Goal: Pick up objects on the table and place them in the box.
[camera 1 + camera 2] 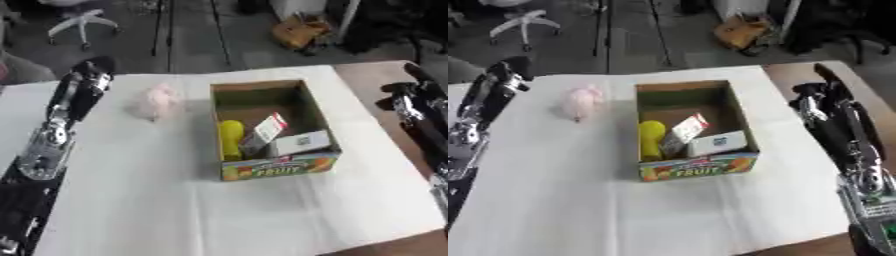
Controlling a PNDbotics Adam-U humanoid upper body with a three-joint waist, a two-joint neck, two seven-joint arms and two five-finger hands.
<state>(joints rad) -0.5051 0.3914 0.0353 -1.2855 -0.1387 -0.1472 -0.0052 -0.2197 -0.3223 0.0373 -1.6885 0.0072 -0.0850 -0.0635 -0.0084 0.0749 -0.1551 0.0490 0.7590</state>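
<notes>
A cardboard box (271, 131) stands open at the centre of the frame on a table (175, 200) covered in white cloth. Its near wall carries a coloured fruit print. Inside, a yellow thing (231, 139) lies along the left wall, a red and white carton (265, 131) leans tilted against it in the middle, and a white packet (302, 142) sits in the lower right corner; the print on both is too blurred to read.

A pink toy (157, 101) lies on the cloth just left of the box, in the upper left of the frame, apart from the box wall. Its shape is soft and hard to make out.

The left hand (90, 75) shows at upper left, above the cloth and left of the toy, not touching it. It is a dark blur, and whether its fingers are curled or straight cannot be told.

The right hand (820, 97) shows at the right edge, beyond the box's right side, holding nothing. It too is blurred, so its fingers cannot be read. The arm below it runs out of the lower right corner.
</notes>
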